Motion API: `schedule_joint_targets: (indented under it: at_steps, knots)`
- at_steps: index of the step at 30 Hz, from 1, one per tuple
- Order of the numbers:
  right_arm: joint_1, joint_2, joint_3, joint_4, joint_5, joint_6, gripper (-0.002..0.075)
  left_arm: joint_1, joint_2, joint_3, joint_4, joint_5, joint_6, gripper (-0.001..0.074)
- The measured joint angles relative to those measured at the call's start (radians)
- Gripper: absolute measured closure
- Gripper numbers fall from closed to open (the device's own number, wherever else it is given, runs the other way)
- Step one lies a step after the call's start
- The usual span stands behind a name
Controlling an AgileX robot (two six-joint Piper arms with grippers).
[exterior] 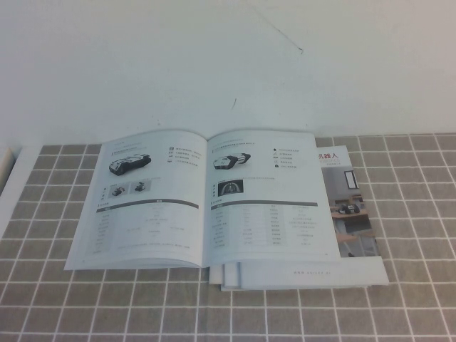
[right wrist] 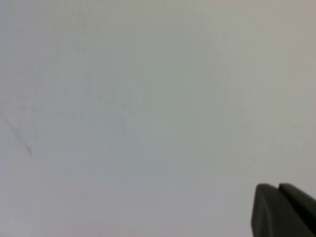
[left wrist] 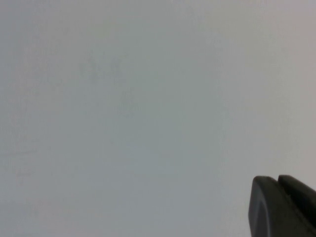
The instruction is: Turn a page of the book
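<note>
I am looking down at a table covered in a grey-brown cloth [exterior: 64,306] crossed by a white grid of small squares, backed by a plain white wall [exterior: 214,57] with a few faint scuffs. The book [exterior: 203,199] is lying open and flat near the middle of the cloth, a thin, large-format booklet of glossy white paper, its two leaves bowing gently up from the centre crease. The page [exterior: 267,196] on the right of the spread is showing a sleek black-and-white device, a small dark arch-shaped photo and tables under a dark bar; the left leaf is carrying a similar device picture and table. Under the book's right side a magazine [exterior: 349,206] is sticking out, with red characters at its top and a room photo below, and further pale sheets are showing beneath the near edge. Neither arm is appearing in the high view. The left gripper [left wrist: 281,207] is showing only as a dark, rounded plastic tip against blank white in its wrist view, and the right gripper [right wrist: 281,210] likewise; I cannot tell how far either pincer is parted, and nothing is showing in either one.
</note>
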Motion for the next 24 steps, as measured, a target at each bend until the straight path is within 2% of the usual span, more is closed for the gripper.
schedule_joint_targets:
  at_steps: [11,14,19,22,24]
  knots:
    - [0.000,0.000,-0.006,0.019,-0.318,0.180,0.0729,0.000,0.000,0.000,-0.004,-0.076,0.000,0.0738]
    - [0.000,0.000,-0.079,0.019,-0.254,0.189,0.0729,0.000,0.000,0.000,-0.004,-0.113,-0.016,0.0738]
    - [0.000,0.000,-0.280,0.018,-0.046,0.190,0.0729,0.000,-0.001,-0.002,-0.008,-0.144,-0.063,0.0738]
    - [0.000,0.003,-0.399,0.016,0.073,0.176,0.0729,0.000,-0.002,-0.049,-0.008,-0.080,-0.068,0.0738]
    - [0.000,0.023,-0.474,0.016,0.152,0.174,0.0729,0.000,-0.002,-0.115,-0.017,0.026,-0.072,0.0738]
